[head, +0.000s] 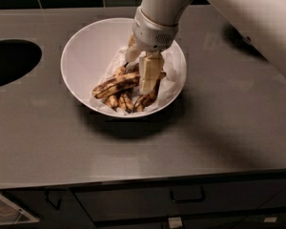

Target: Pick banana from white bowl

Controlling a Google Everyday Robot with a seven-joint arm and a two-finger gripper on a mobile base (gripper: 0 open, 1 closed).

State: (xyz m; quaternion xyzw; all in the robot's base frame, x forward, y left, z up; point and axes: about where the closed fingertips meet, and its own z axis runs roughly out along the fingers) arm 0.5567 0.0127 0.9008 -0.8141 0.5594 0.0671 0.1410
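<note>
The white bowl [86,46] stands on the grey counter, lined with crumpled white paper and holding several overripe bananas. The longest banana [115,85], yellow streaked with brown-black, lies across the pile from lower left to upper right. My gripper [142,73] reaches down from the upper right into the bowl and hovers just above the banana pile, over the right part of the long banana, hiding that part. The white arm covers the bowl's far right rim.
A grey counter [219,128] carries the bowl. A dark oval opening [12,61] is cut into the counter at the left. Dark tiles run along the back. Drawers with handles [186,197] sit below the front edge.
</note>
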